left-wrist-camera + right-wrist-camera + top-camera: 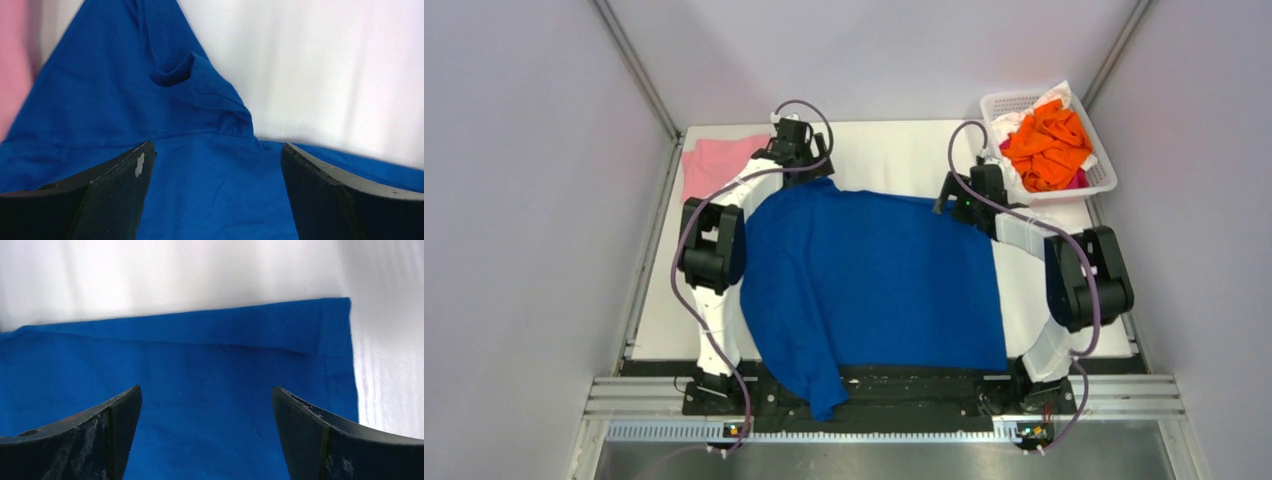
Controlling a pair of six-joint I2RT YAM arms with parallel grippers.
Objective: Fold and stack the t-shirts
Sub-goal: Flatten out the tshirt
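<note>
Top view: The blue t-shirt (874, 280) lies spread flat at the centre of the counter (894, 150). Its long axis runs left to right. One sleeve points to the far left corner; the other drapes over the near edge. The left end effector (794, 140) is at the far left corner of the cloth, the right end effector (964, 190) at the far right corner. The pink t-shirt (714, 160) lies far left. Orange, white and magenta clothes fill the basket (1104, 165), far right.

Left wrist view: The left end effector (215, 150) is spread wide and released over the sleeve.

Right wrist view: The right end effector (207, 390) is spread wide, grasping nothing, over a straight far edge.
</note>
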